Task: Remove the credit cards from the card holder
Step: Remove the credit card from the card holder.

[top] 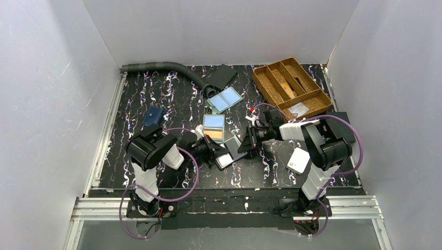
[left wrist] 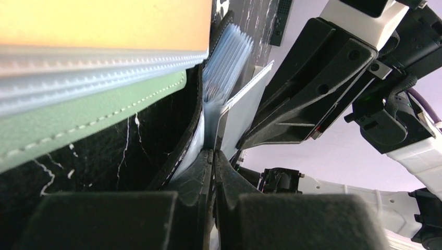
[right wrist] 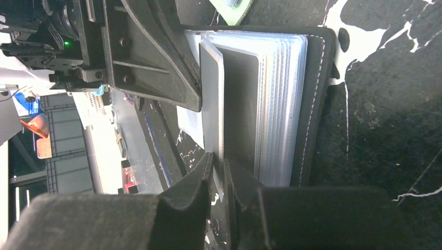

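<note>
Left of centre, on the black marbled table (top: 172,99): navy wallet (top: 154,116), well apart from the rest. Next right: left gripper (left wrist: 213,153), pressed together on a clear sleeve (left wrist: 207,125) of the black sleeve holder (right wrist: 314,104). Just beyond, toward the far side: grey-green card holder (left wrist: 78,117), open flat, blue card (top: 213,122) in the far pocket, orange card (top: 214,136) in the near pocket. Centre: black sleeve holder, fanned open between both grippers, grey card (right wrist: 212,104) raised off its stack of sleeves. Right of that: right gripper (right wrist: 219,161), jaws a little apart, astride the grey card's edge. Near right: white square box (top: 298,160). Far right: wooden tray (top: 292,87).
</note>
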Robot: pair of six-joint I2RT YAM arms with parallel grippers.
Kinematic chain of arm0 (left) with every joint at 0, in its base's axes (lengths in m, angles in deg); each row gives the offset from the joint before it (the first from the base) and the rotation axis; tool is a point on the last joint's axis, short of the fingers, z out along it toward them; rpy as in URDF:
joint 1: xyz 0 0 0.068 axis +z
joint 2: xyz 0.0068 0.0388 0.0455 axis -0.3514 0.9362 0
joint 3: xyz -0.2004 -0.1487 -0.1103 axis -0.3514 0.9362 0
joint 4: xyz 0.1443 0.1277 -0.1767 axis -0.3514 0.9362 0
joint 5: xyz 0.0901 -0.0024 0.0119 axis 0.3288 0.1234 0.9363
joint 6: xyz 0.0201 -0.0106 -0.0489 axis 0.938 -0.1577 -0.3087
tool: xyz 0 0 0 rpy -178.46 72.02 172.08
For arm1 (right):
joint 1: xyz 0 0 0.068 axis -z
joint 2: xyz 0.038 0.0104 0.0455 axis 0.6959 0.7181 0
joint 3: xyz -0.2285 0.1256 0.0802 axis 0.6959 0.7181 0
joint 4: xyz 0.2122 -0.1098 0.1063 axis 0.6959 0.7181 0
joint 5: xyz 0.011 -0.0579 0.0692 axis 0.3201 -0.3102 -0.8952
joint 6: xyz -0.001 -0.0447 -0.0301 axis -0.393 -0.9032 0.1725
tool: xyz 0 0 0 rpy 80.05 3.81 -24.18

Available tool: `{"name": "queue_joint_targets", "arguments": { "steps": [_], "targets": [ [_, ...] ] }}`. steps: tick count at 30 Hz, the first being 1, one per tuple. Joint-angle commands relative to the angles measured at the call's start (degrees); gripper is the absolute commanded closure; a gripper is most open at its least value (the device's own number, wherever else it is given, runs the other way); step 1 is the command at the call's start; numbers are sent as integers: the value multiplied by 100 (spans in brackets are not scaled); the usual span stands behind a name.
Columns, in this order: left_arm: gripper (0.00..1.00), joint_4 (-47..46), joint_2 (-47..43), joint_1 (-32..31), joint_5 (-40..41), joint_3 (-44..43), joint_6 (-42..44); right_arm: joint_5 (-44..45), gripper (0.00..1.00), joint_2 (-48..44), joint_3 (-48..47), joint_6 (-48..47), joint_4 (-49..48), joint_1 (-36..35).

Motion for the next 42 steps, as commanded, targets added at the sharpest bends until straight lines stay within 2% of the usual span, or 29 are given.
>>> {"name": "queue_joint_targets", "arguments": {
  "steps": [1, 12, 20, 25, 27, 32, 42],
  "targets": [
    [100, -164, -465, 3, -262, 155, 253, 430, 80, 222, -1, -297, 276, -40],
    [100, 235, -583, 87, -386, 318, 402, 435, 83, 202, -19, -352, 276, 37],
    [100, 471, -803, 130, -372, 375, 519, 203, 98, 226, -6, -326, 261, 42],
    [75, 471, -815, 127, -450, 220, 468, -27, 99, 227, 38, -165, 92, 42],
    [71, 471, -806, 127, -458, 190, 451, -124, 99, 252, 50, -81, 10, 42],
    [65, 470, -767, 127, -399, 288, 387, -562, 99, 271, 135, 340, -380, 59],
    [60, 427, -802, 127, -298, 313, 374, -1328, 99, 152, 253, 1069, -1225, 78]
  ]
}}
